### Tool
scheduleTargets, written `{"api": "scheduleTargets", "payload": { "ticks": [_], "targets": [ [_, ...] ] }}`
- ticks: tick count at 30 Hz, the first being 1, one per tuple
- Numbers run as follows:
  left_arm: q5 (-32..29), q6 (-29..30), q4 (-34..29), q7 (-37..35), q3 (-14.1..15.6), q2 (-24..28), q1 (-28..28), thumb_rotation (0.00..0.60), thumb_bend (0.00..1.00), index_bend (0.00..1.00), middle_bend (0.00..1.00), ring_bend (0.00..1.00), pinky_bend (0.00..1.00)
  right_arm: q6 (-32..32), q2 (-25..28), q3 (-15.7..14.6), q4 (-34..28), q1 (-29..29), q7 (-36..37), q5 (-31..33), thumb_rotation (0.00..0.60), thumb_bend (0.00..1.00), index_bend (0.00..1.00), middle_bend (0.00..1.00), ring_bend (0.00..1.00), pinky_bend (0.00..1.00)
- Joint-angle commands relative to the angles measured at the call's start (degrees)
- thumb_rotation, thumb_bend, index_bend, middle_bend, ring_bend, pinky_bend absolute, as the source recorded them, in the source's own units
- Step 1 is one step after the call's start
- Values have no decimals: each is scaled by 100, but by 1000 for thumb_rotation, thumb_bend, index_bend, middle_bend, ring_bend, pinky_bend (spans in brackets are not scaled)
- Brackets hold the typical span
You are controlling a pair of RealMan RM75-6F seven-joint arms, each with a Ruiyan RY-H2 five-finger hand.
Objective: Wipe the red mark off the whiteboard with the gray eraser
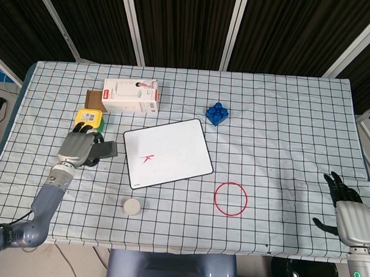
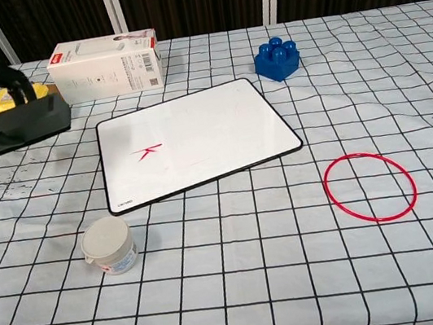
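Left hand (image 1: 77, 148) grips the gray eraser (image 1: 102, 150) above the table near its left edge, beside the whiteboard (image 1: 168, 152); red mark (image 1: 146, 158) unwiped. Right hand (image 1: 349, 212) open, holding nothing, at the right edge.

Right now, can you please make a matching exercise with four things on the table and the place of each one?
Things:
1. gray eraser
2. red ring
3. blue block
4. small white jar

Places:
A. behind the whiteboard's right corner
B. in the left hand
C. near the front edge, left of the ring
D. flat on the cloth, front right of the whiteboard

Pairs: 1-B, 2-D, 3-A, 4-C
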Motion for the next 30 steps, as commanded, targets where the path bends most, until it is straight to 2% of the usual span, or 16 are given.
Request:
{"api": "scheduleTargets", "payload": {
  "ticks": [1, 6, 12, 18, 30],
  "targets": [
    [22, -126, -24, 216, -97, -26, -265, 600, 248, 410, 457, 128, 79, 1, 3, -3, -6, -3, 0, 0, 600, 40, 0, 42, 180, 213],
    [-157, -381, 394, 486, -165, -387, -671, 600, 248, 415, 457, 128, 78, -15, 4, 0, -16, 1, -3, 18, 600, 40, 0, 42, 180, 213],
    [-222, -811, 1175, 647, -119, -1022, -1139, 600, 248, 420, 459, 128, 76, -65, 11, 3, -26, 7, -37, 82, 600, 39, 0, 42, 181, 213],
    [-240, -893, 1825, 859, -98, -1557, -1481, 600, 248, 432, 470, 128, 75, -81, 16, 13, -24, 5, -42, 127, 600, 40, 0, 42, 181, 213],
    [-205, -1023, 2440, 756, 4, -2119, -1673, 600, 248, 433, 470, 128, 69, -69, 19, 18, 0, 7, -27, 113, 600, 40, 0, 42, 181, 213]
  ]
}}
